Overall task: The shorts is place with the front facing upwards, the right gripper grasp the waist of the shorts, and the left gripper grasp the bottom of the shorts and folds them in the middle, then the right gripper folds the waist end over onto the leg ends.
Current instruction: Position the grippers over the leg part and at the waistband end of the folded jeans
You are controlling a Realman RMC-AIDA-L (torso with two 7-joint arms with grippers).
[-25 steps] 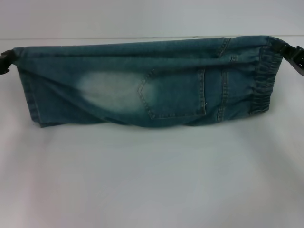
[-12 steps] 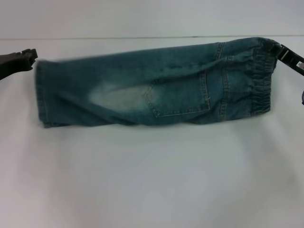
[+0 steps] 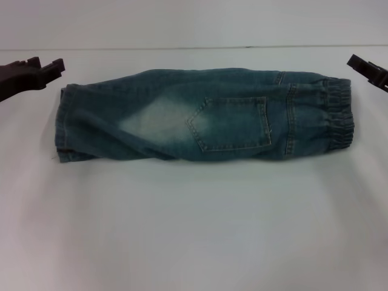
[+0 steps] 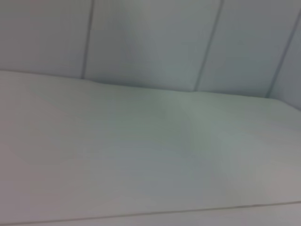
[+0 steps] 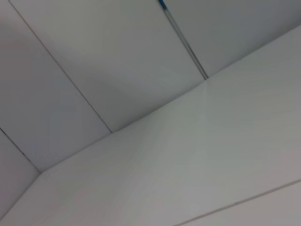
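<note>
Denim shorts (image 3: 206, 115): one item, blue with a pale faded patch left of centre. It lies flat on the white table (image 3: 194, 230) as a long horizontal band across the upper middle of the head view, folded lengthwise so that it is narrow from top to bottom. A stitched patch pocket (image 3: 233, 124) faces up, just right of centre. The gathered elastic waistband (image 3: 339, 118) forms the right end of the band; the hemmed leg ends (image 3: 63, 124) form the left end, with a lower layer of hem showing at the bottom left corner.

Left gripper (image 3: 51, 68): dark, at the upper left of the head view, entering from the left edge. Its tip is near the upper corner of the leg ends but apart from the cloth, with bare table between them. Its fingers are spread, a gap showing between the two prongs, and nothing is held.

Right gripper (image 3: 364, 65): dark, at the upper right edge of the head view, above and to the right of the waistband and clear of the fabric. Only a short portion of it shows at the frame edge, and whether its fingers are apart or together cannot be told.

Left wrist view: white table surface and a panelled wall (image 4: 150, 42) behind it. Right wrist view: the same kind of white surface and panelled wall, seen tilted. The shorts do not appear in either.
</note>
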